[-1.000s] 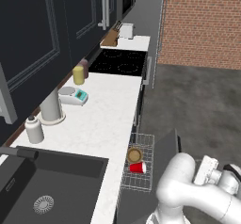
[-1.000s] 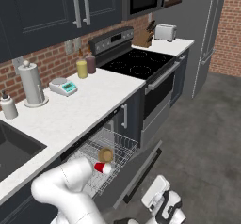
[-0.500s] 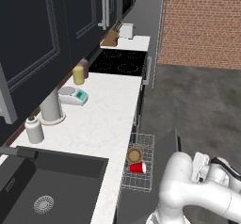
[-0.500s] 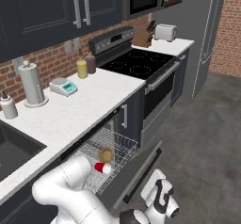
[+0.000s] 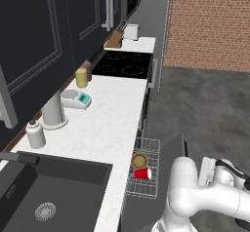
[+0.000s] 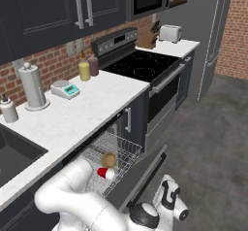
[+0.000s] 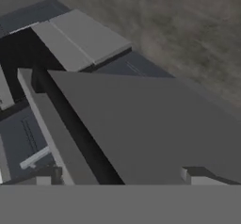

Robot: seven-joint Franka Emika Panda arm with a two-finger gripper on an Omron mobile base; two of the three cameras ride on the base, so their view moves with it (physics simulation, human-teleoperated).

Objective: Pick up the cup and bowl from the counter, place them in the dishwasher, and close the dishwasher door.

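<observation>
Dishwasher door half-lowered just beyond claw, claw fingers spread apart, cup and bowl in rack

A white, stone-like tabletop is showing a smooth, faintly speckled finish beside a matt black sink and a glossy black cooktop. In the pulled-out grey wire rack, thin metal rods are crossing under a tan, wood-look bowl and a red plastic-looking cup lying on its side, its inside white. The dishwasher door is appearing as a flat, matt dark grey panel. Navy cabinets are carrying brushed silver bar handles. Rough red brick is backing the scene, above a mottled, dull grey floor. The arm's shell is gleaming smooth white.
</observation>
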